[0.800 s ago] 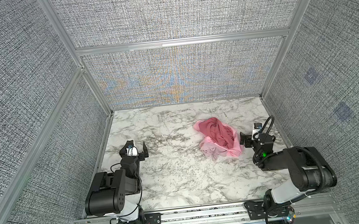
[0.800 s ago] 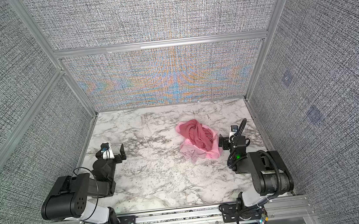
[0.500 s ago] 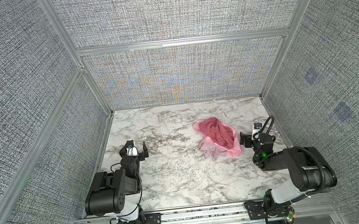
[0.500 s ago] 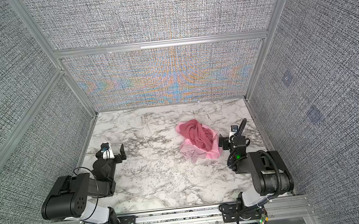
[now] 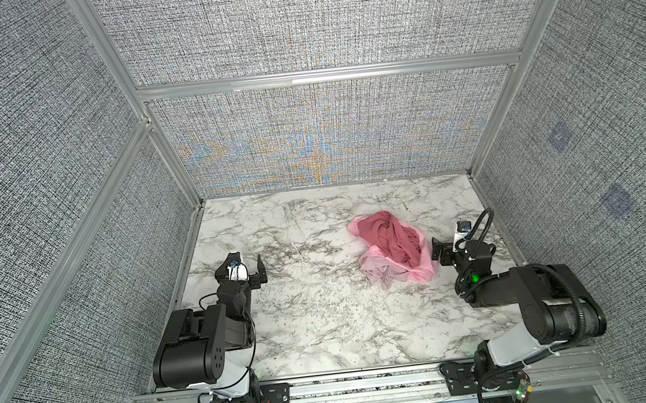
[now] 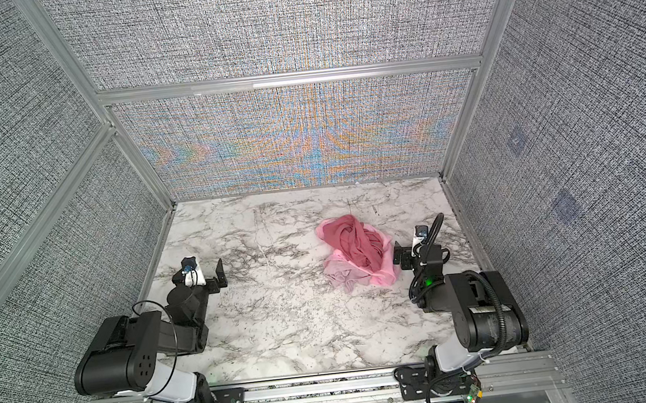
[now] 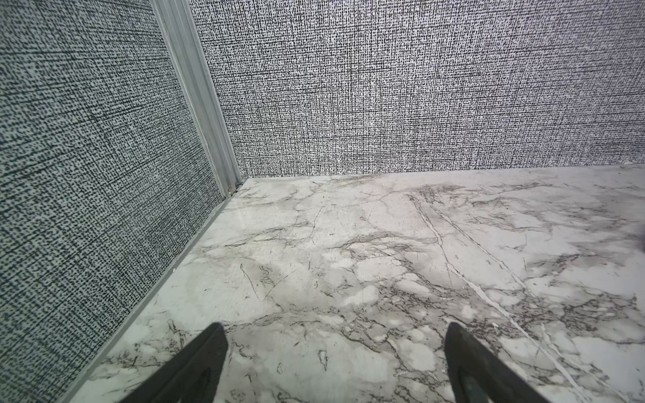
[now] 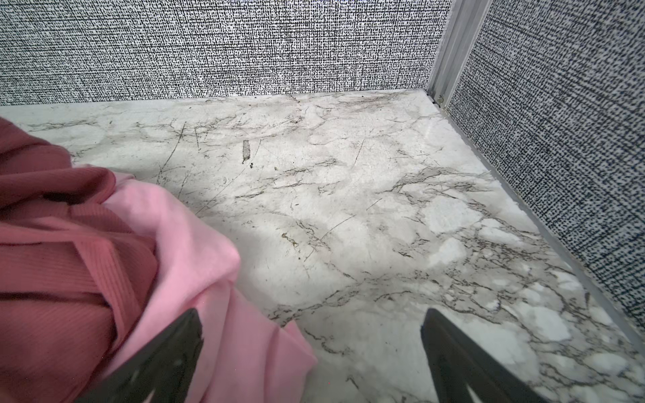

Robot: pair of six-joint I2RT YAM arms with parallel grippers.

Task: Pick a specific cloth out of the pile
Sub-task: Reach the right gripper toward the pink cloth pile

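The right end effector sits low over the marble tabletop with its two dark fingers spread wide and nothing between them. In the right wrist view one finger overlaps the edge of the brighter pink cloth, though whether it touches cannot be told, and the other stands over bare marble. Just beside this end effector, toward the middle of the tabletop, lies the pile. Its dark dusty-rose cloth is heaped on top, and the brighter pink shows beneath and along the edge nearest the right arm. The cloth, the palest washed-out pink, pokes out at the pile's near corner on the side away from the right end effector, so the other two garments lie between them. It is bunched up, and its long axis cannot be read. The left end effector is also spread wide and empty. It is well apart from the pile across open marble, and its wrist view shows only tabletop and wall. The right arm is nearer, but the cloth's exposed corner faces the left arm. A reach from the right would likely need to pass over or around the pile's near edge.
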